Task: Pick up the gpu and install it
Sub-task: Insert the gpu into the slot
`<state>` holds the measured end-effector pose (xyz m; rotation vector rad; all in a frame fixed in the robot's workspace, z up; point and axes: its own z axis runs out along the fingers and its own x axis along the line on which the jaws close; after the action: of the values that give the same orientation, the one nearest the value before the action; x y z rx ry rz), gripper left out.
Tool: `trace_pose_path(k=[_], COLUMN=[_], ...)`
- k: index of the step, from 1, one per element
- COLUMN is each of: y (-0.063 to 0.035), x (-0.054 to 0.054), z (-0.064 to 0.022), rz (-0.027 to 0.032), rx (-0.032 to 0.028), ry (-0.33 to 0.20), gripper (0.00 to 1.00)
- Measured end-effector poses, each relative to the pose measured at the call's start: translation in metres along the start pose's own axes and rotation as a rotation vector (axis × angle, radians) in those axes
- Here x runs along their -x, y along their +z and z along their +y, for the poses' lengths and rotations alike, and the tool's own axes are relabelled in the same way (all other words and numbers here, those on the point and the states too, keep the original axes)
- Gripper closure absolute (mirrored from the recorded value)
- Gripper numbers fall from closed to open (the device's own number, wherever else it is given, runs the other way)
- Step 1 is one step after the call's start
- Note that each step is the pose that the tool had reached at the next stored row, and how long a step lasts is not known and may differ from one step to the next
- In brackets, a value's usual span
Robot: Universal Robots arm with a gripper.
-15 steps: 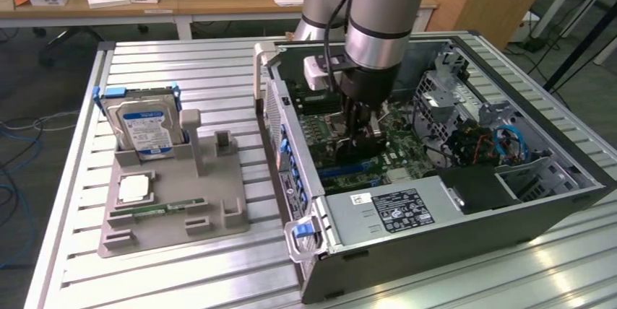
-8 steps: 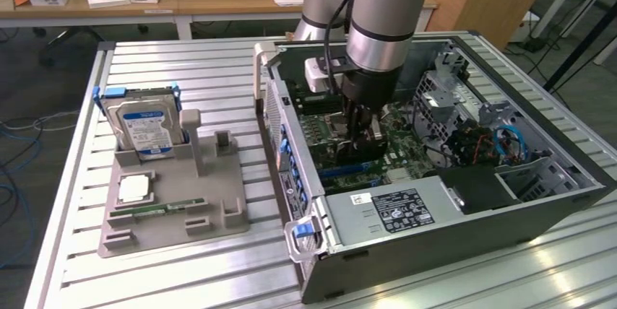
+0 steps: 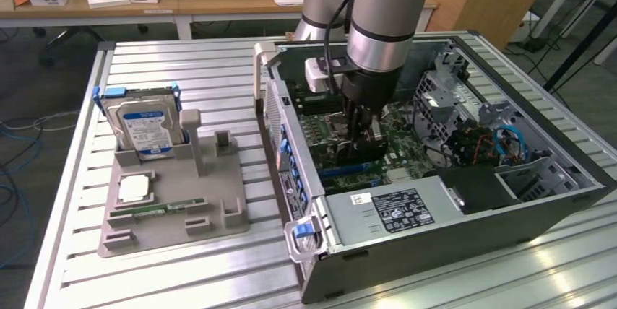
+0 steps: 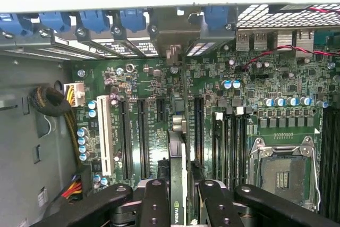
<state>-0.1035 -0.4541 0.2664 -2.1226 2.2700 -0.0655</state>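
Gripping the gpu (image 4: 178,158) between both fingers (image 4: 155,200), your gripper (image 4: 183,198) is standing partly closed, its jaws pressing on the card's two flat faces with the whole card's thickness between them. You are seeing the card edge-on in the wrist view: a thin dark card carrying a small logo near the pads and running away from the fingers toward the row of blue clips (image 4: 95,19) at the rear wall of the case (image 3: 540,208). It is hanging inside the open case, over the motherboard (image 4: 159,78), lining up with the long black slots (image 4: 142,136) and sitting near the white slot (image 4: 105,136). Whether its lower edge is already resting in a slot, you cannot tell. The CPU socket (image 4: 281,176) is lying well apart from the card on the same board.

In the exterior view your arm (image 3: 386,20) is reaching straight down into the case, and the gripper is sitting low over the board with the dark card beneath it. The case is lying on its side on the slatted table (image 3: 193,280), toward the exterior view's right. On the exterior view's left, apart from the case, a grey holder (image 3: 173,233) is carrying a hard drive (image 3: 144,128) upright at its far end, with a CPU (image 3: 133,190) and a RAM stick (image 3: 159,210) lying flat nearer to you.
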Motion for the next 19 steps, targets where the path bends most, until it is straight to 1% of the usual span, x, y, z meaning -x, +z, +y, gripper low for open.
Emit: trace_pose_path(k=[5,7,9,12,14,19], y=[0.0045,0.0060,0.0089,0.0107,0.0112,0.0114], x=[0.000,0.000,0.005,0.005,0.004,0.004], z=[0.0002,0.0003,0.0006,0.0007,0.0007,0.0008], rz=[-0.0001,0.0003,-0.0011,-0.0006,0.0009,0.0013], rx=[-0.0028,-0.0028,-0.0029,-0.0031,-0.0029,-0.0030], ry=[0.001,0.001,-0.013,-0.014,-0.014,-0.014], gripper=[0.74,0.74,0.74,0.74,0.74,0.74])
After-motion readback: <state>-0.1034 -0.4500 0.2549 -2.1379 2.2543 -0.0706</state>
